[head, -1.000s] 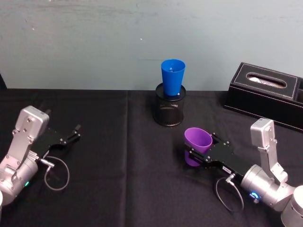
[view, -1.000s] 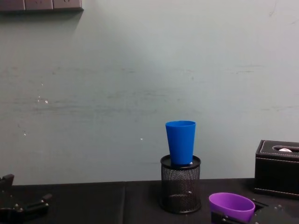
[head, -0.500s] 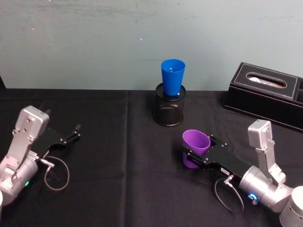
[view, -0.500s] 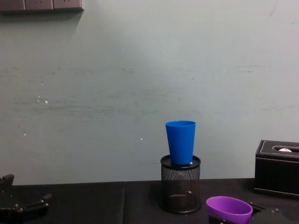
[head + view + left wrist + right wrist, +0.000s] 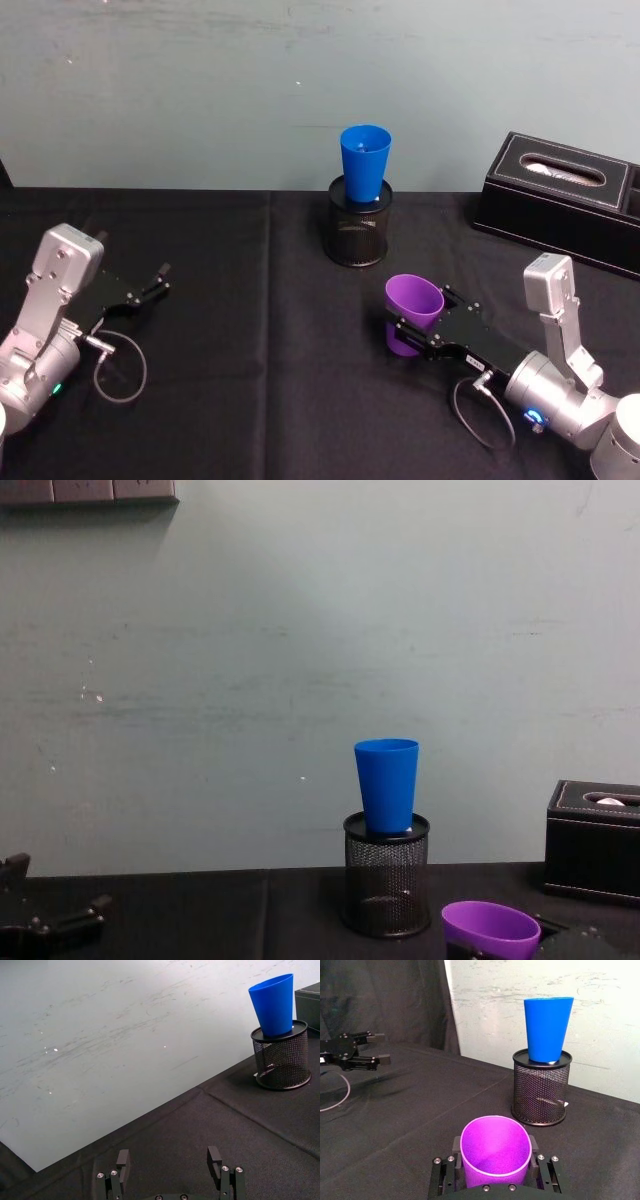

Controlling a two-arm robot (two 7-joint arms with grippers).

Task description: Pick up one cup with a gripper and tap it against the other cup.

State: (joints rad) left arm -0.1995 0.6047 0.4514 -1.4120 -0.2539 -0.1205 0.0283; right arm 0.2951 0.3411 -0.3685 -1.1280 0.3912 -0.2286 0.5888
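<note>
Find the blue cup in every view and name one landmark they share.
Head view: blue cup upper centre, standing on the mesh holder.
Chest view: blue cup right of centre, on the holder.
Left wrist view: blue cup far beyond the open left gripper.
Right wrist view: blue cup beyond the purple cup, which the right gripper grips.
Shared landmark: the mesh holder.

No text is legible. The white label (image 5: 477, 363) on the right gripper (image 5: 428, 312), at 4 o'clock from the purple cup (image 5: 415, 297), cannot be read.
</note>
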